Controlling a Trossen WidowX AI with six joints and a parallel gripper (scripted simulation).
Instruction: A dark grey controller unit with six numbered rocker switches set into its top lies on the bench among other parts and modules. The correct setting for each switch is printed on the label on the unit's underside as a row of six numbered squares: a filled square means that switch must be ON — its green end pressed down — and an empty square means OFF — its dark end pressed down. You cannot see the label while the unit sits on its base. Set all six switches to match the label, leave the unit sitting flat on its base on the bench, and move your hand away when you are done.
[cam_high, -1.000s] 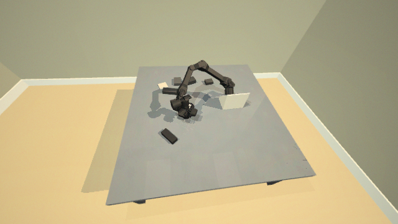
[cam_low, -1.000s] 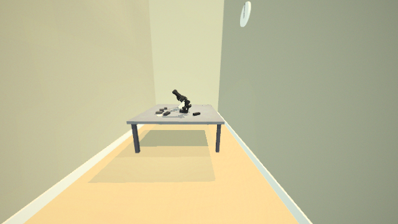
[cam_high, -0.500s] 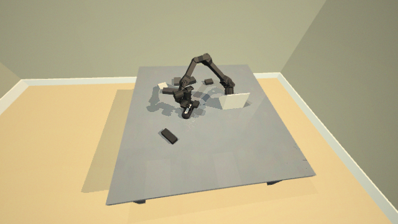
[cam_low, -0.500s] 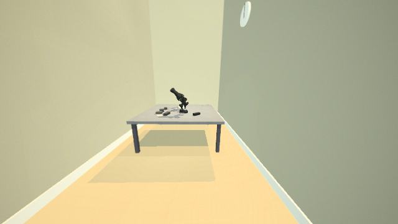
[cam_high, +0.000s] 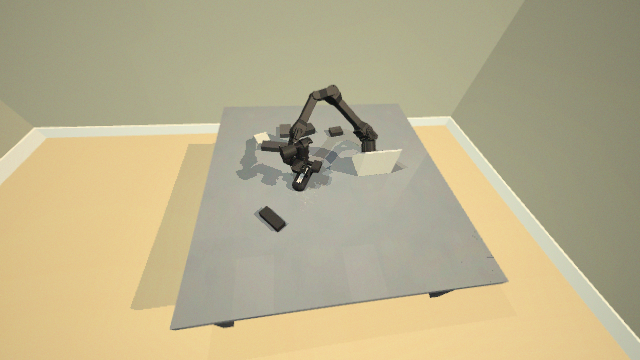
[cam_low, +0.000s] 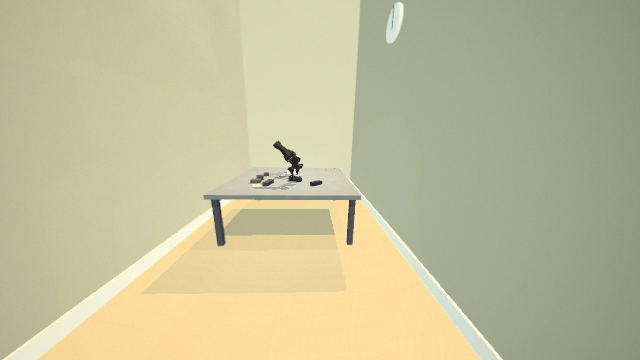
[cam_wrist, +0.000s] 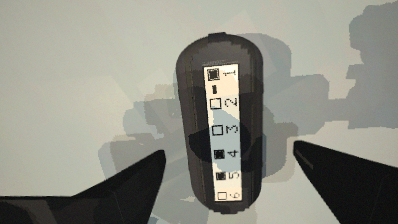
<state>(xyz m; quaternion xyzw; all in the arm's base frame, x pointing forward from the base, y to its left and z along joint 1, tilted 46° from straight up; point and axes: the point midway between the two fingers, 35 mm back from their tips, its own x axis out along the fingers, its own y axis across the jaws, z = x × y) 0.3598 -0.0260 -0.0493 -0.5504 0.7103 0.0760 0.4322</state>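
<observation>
Grey bench (cam_high: 370, 220) (cam_low: 280, 197) in a room with green-beige walls and a tan floor. Controller unit (cam_wrist: 252, 107) (cam_high: 299, 187) (cam_low: 295, 179) is on it, underside up, label (cam_wrist: 226, 132) readable: 1, 4, 5 filled; 2, 3, 6 empty. Switches out of sight. Gripper (cam_wrist: 227, 151) (cam_high: 307, 168) open, 1 finger out to each side of the unit, neither touching, nothing held. 1 dark block (cam_high: 272, 219) (cam_low: 316, 183) well apart from the unit; white panel (cam_high: 377, 163) by the arm base.

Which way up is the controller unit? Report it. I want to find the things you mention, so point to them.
Upside down: the controller unit (cam_high: 298, 187) (cam_low: 295, 179) (cam_wrist: 196, 107) shows its underside label (cam_wrist: 228, 167), with six numbered squares, facing the wrist view.
</observation>
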